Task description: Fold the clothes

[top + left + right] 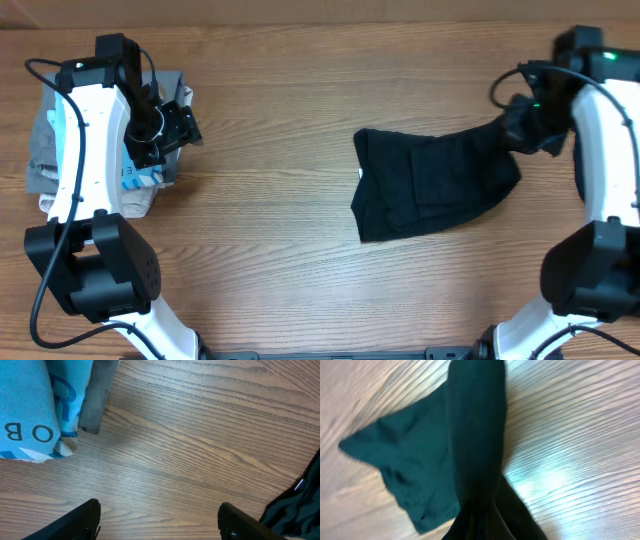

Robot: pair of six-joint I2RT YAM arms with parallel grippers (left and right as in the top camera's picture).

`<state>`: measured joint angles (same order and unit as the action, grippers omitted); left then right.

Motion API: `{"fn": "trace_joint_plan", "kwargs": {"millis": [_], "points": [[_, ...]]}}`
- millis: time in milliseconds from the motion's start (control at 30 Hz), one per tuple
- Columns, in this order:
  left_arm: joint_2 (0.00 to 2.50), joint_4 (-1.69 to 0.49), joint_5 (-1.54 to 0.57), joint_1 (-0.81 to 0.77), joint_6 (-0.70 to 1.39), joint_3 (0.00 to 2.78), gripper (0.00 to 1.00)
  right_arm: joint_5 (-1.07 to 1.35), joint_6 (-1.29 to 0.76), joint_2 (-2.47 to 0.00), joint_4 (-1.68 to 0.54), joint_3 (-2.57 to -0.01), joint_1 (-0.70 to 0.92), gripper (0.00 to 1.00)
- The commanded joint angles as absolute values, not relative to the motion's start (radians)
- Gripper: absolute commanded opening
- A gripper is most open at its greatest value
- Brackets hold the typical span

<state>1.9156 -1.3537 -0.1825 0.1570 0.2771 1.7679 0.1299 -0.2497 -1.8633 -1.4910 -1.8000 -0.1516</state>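
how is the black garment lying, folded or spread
Rumpled and partly doubled over, not neatly folded: the black garment trails from the shut right tool.

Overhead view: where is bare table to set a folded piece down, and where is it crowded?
Bare wood runs between the left gripper and the black garment, and along the near edge. Crowded: the folded stack at left; the right gripper grips the garment's end.

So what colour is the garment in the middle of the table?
Plain black, no print; the garment shows best in the overhead view.
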Motion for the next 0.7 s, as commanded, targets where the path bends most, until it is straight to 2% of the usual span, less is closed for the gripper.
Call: {"fn": "trace_joint_plan", "kwargs": {"millis": [0,367,533,667], "points": [[1.917,-1.349,-0.176,0.150,0.266,1.768,0.79,0.152,-0.237,-1.839,-1.514,-1.824,-0.048,0.04],[1.917,-1.343,-0.176,0.150,0.266,1.768,0.83,0.210,-0.262,-1.840,-1.468,-1.784,0.199,0.04],[1.917,-1.342,-0.176,0.150,0.266,1.768,0.84,0.212,-0.271,-1.842,-1.333,-1.686,0.266,0.04],[1.917,-1.341,-0.176,0.150,0.266,1.768,0.84,0.215,-0.363,-1.842,-1.206,-1.605,0.313,0.04]]}}
